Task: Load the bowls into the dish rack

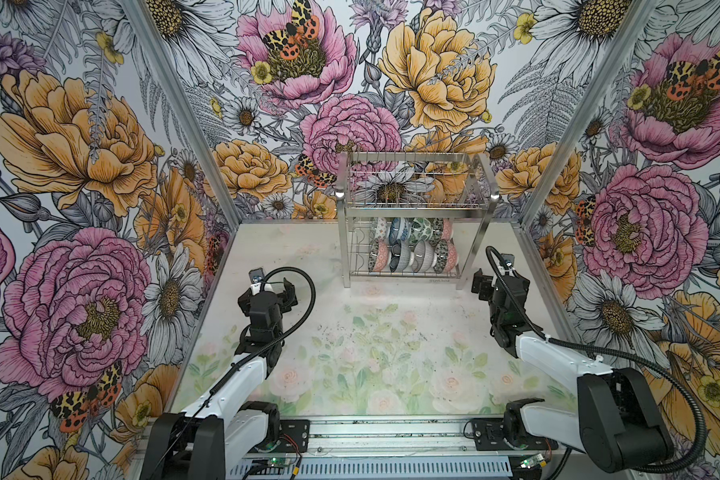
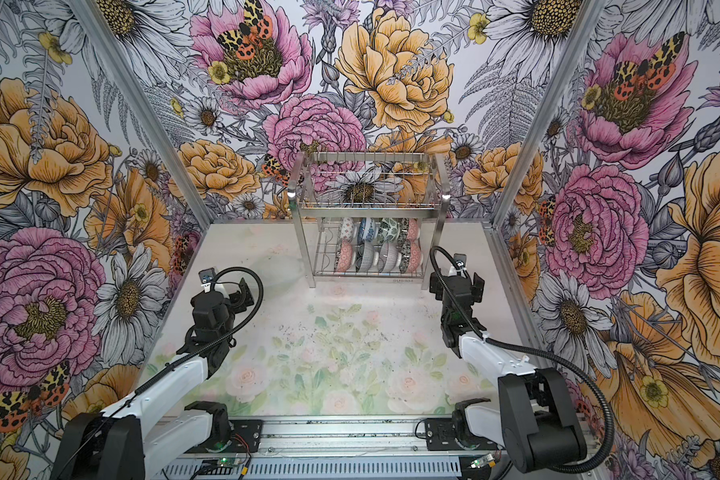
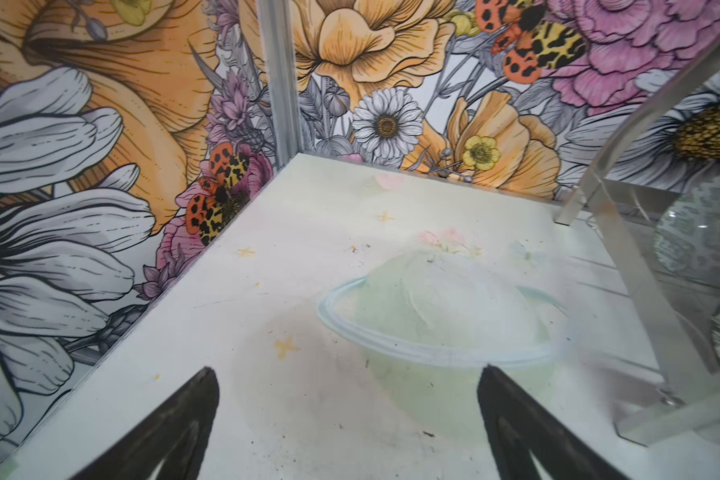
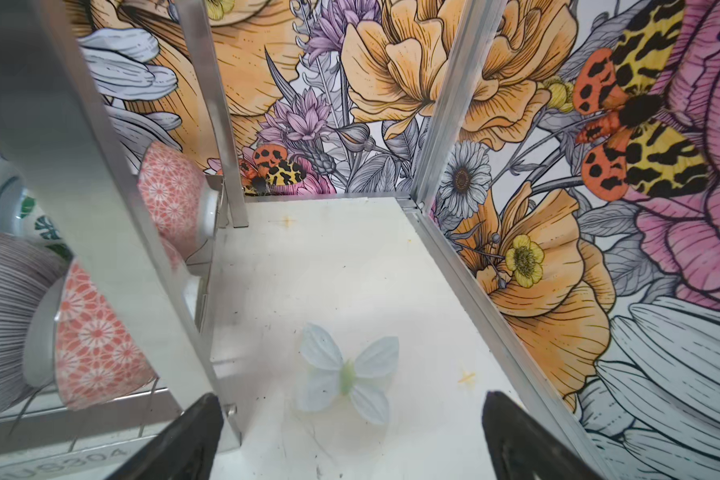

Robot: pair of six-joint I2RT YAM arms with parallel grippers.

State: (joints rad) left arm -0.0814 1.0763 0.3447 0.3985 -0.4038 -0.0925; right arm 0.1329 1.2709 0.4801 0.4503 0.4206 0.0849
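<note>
The dish rack [image 1: 416, 212] [image 2: 366, 212] stands at the back middle of the table in both top views. Several patterned bowls [image 1: 412, 247] [image 2: 379, 245] stand on edge in two rows in its lower tier. My left gripper [image 1: 269, 286] [image 2: 225, 291] [image 3: 348, 369] hovers open over bare table, left of the rack and in front of it. My right gripper [image 1: 500, 279] [image 2: 456, 283] [image 4: 351, 395] is open too, just beside the rack's front right leg [image 4: 100, 208]. Pink bowls [image 4: 96, 345] show behind that leg. Neither gripper holds anything.
Floral walls with aluminium corner posts [image 1: 566, 124] close in the table on three sides. The right wall's base rail [image 4: 474, 291] runs close to my right gripper. The rack's front left leg [image 3: 624, 266] stands near my left gripper. A metal rail [image 1: 391, 434] carries both arm bases.
</note>
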